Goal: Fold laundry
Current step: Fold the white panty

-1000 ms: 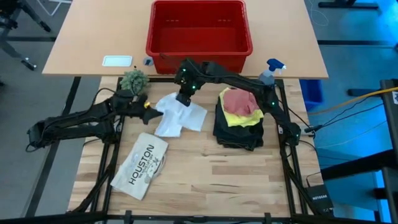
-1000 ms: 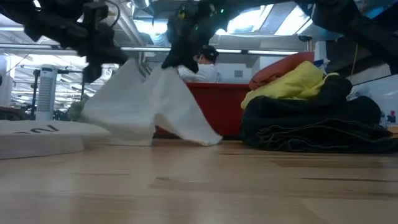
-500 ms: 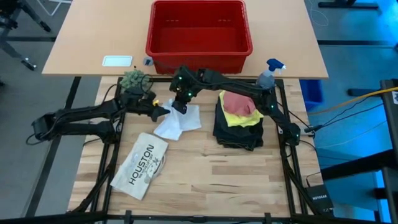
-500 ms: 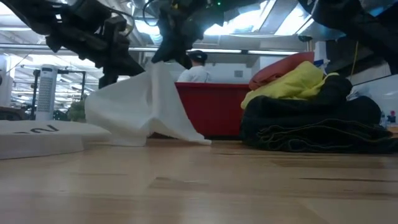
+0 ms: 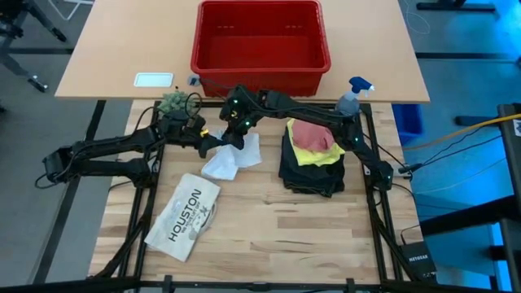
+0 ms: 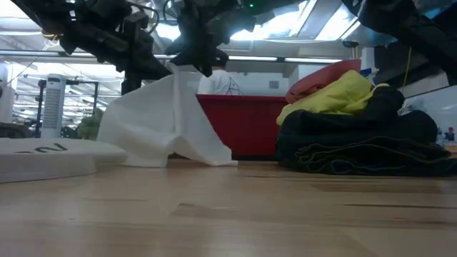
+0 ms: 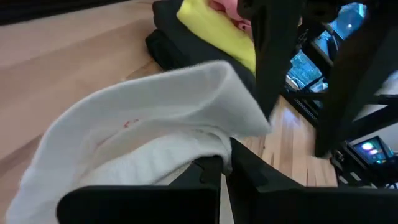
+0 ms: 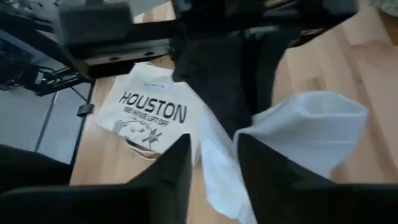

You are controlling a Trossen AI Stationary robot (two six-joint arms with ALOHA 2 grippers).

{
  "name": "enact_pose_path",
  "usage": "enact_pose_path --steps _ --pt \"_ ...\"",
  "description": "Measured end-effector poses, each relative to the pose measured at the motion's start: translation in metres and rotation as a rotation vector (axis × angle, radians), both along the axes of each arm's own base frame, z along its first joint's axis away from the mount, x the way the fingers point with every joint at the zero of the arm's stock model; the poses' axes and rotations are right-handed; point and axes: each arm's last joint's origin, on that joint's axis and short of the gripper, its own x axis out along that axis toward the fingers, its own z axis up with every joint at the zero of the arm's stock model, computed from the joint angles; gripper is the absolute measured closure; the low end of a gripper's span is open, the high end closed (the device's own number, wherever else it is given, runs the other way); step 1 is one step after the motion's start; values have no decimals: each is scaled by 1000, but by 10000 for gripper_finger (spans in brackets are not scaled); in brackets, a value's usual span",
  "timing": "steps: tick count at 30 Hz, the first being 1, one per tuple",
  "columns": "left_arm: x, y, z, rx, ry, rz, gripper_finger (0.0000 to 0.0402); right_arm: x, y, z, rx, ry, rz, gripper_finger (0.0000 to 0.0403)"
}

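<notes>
Behind the white cloth (image 6: 161, 118), basket half-hidden (image 6: 250, 125).

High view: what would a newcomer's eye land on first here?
The white cloth bunched at table centre, lifted into a tent between the left gripper and right gripper. To its right, a stack: pink cloth on yellow T-shirt on black trousers. Behind stands the red basket.

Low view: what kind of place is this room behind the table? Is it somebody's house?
Probably not a house. It looks like a big workshop or lab: long ceiling lights and beams, a person in a white top working behind the red basket, and robot arms folding a white cloth.
</notes>
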Motion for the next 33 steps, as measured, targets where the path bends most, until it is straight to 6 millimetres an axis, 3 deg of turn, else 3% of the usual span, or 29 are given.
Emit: enact_pose_path --steps 8,15,29,33 --pt "-1 2 0 -4 3 16 401 1 -2 -16 -33 88 -49 220" --pt "1 2 8 7 -29 5 401 4 -7 -27 -128 147 -146 217" --pt "-2 7 4 0 5 31 401 12 -3 -18 -136 2 -68 217" --pt "-3 8 5 5 -2 40 401 14 -4 -15 -133 -8 -120 218"
